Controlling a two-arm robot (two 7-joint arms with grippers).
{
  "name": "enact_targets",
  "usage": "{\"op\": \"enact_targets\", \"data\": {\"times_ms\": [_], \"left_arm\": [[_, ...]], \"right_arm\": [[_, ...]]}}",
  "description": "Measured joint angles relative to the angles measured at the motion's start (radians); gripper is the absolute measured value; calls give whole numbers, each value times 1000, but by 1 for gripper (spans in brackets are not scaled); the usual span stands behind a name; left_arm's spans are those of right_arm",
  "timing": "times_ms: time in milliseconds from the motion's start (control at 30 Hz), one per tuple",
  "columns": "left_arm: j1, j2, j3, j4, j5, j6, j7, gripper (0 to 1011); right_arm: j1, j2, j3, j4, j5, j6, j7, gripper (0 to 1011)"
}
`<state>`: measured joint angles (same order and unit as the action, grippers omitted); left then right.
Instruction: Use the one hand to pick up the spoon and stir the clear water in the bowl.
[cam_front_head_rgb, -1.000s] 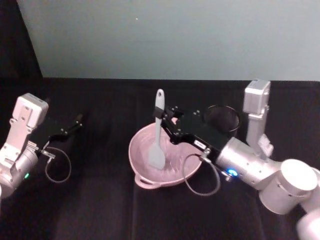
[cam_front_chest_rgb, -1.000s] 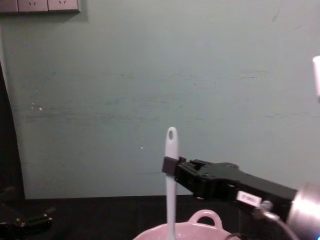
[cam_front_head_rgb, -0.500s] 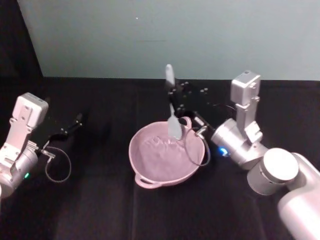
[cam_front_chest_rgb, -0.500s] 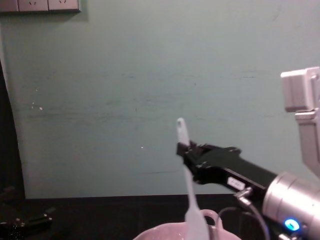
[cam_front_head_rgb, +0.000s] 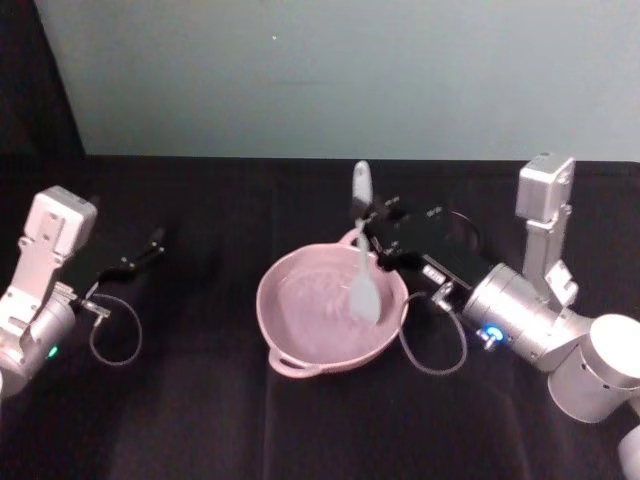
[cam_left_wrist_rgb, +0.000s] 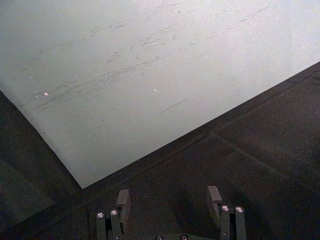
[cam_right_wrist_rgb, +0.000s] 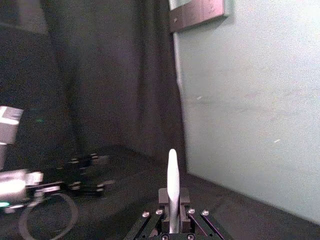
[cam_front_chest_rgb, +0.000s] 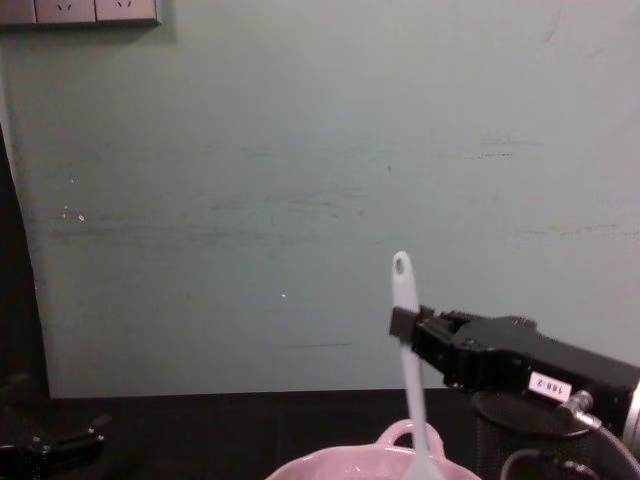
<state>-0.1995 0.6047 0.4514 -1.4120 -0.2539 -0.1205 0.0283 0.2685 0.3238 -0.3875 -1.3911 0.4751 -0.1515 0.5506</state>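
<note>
A pale green wall (cam_front_chest_rgb: 300, 150) stands behind everything, and a table (cam_front_head_rgb: 200, 420) draped in black cloth runs out beneath it. On that cloth sits the pale pink bowl (cam_front_head_rgb: 312, 330), directly under the fingertips of the hand (cam_front_head_rgb: 366, 222), with its small loop handle on the rim nearest those fingers. The hand, which is the right arm's black gripper, reaches in from the right above the bowl's far edge. Its long flat fingers are pinched tight on the upper part of the spoon's handle. The left gripper (cam_front_head_rgb: 150, 245) lies far off on the other side of the bowl from the hand, low over the table, fingers (cam_left_wrist_rgb: 123, 200) spread apart and holding nothing. A black wire-mesh cup (cam_front_chest_rgb: 495, 440) stands below the hand's body, to the right of the bowl and toward the back. The spoon (cam_front_head_rgb: 362, 270) hangs nearly upright from the hand. Its holed tip pokes up above the fingers and its broad scoop is down inside the bowl, on the side closest to the hand.
</note>
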Motion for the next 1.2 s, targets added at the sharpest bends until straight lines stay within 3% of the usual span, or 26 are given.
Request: {"op": "enact_targets", "data": {"times_ms": [167, 367, 533, 733, 867, 933, 1200], "left_arm": [[0, 0, 0, 0, 0, 0, 0, 1011], [0, 0, 0, 0, 0, 0, 0, 1011], [0, 0, 0, 0, 0, 0, 0, 1011], [0, 0, 0, 0, 0, 0, 0, 1011], [0, 0, 0, 0, 0, 0, 0, 1011], [0, 0, 0, 0, 0, 0, 0, 1011], [0, 0, 0, 0, 0, 0, 0, 1011]], "right_arm": [[-6, -2, -23, -16, 49, 63, 22, 118], [39, -50, -65, 43, 72, 87, 24, 118], [87, -96, -83, 123, 47, 35, -7, 118], [136, -145, -57, 227, -21, -79, -81, 118], [139, -138, -44, 234, -47, -106, -95, 118], [125, -115, -32, 213, -60, -107, -96, 119], [39, -38, -4, 73, -35, -40, -46, 118]]}}
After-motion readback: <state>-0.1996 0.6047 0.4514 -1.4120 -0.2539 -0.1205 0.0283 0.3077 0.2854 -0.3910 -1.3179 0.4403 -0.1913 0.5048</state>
